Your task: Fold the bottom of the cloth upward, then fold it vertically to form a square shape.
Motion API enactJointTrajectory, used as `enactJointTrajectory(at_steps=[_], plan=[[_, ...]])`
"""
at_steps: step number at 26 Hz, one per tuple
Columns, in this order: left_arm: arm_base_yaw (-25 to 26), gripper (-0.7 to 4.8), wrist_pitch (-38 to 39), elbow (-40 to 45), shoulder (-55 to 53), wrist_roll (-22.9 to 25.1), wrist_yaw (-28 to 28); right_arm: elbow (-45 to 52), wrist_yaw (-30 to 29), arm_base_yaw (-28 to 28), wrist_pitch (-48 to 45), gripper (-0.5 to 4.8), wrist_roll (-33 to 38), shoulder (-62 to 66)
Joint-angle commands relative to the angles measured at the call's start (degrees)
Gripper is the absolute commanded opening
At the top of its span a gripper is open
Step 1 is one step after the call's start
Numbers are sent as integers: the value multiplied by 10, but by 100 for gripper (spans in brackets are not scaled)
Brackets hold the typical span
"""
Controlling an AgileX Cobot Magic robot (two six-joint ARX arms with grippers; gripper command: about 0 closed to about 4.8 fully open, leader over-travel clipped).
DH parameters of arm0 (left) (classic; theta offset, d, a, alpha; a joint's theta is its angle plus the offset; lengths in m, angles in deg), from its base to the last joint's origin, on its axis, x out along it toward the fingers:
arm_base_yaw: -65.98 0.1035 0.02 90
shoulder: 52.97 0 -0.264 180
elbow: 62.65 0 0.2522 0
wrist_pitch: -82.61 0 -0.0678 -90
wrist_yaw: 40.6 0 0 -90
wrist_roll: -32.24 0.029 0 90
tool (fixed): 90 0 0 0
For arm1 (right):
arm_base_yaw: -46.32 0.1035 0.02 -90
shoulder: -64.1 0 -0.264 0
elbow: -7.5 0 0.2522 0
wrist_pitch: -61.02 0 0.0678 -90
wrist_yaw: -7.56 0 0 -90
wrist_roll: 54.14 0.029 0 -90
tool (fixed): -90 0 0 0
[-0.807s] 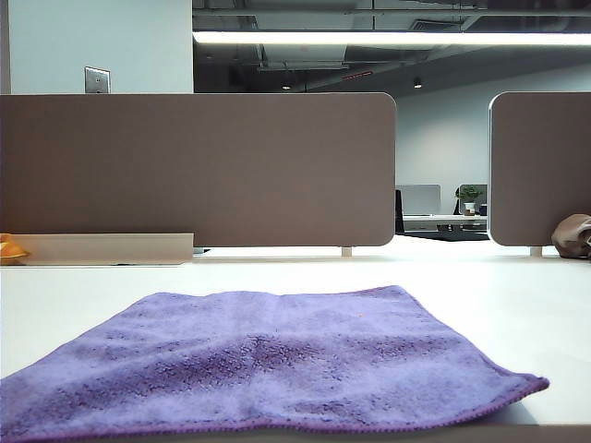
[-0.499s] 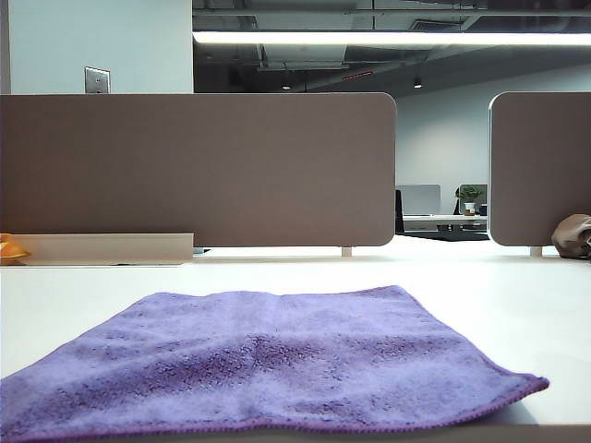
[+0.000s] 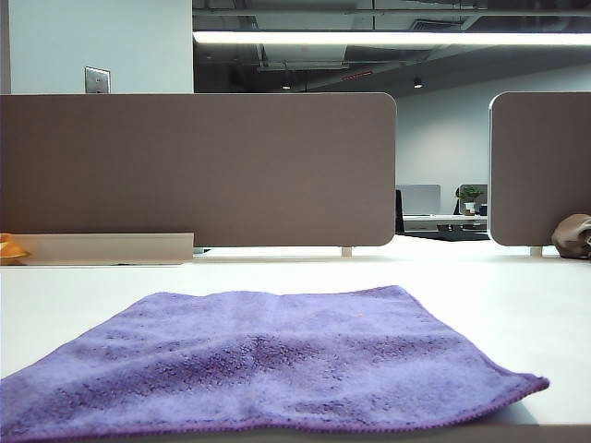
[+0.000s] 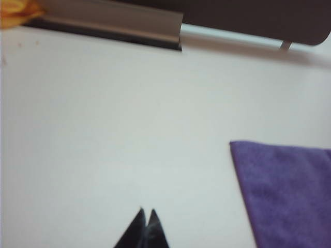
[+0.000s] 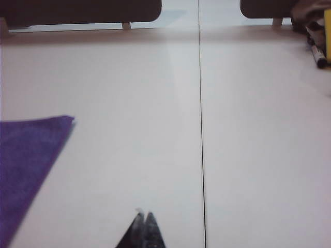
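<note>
Purple microfibre, the cloth (image 3: 268,360) lies spread flat on the white bench (image 3: 480,286), nothing folded yet, so its near hem is free for lifting. My left gripper (image 4: 145,227) hangs over bare bench beside one edge, my right gripper (image 5: 144,227) beside the opposite corner; both pairs of fingers are pressed together, holding nothing.

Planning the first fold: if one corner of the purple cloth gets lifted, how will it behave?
The cloth lies flat with soft ripples, so it is probably floppy and will drape. Its fuzzy nap likely grips the table rather than sliding. Left gripper and right gripper, both shut, hang over bare table beside it.
</note>
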Motion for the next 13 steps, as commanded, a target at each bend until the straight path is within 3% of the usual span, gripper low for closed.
enactJointTrajectory(at_steps=[1,4,7,9,10,13], plan=[[0,-3,-5,-40,0,15,1,-59,1,1,6,-2,26,-2],[0,-3,-5,-87,0,27,0,-107,0,0,24,-2,79,-2],[0,-3,11,-146,0,27,-16,-145,-33,0,24,-2,186,-2],[0,-3,56,-212,0,27,-42,-180,-127,0,24,-1,276,-2],[0,-3,108,-262,0,27,-50,-201,-200,0,24,-2,278,-2],[0,-4,178,-322,0,27,-51,-226,-280,0,23,-1,278,-2]])
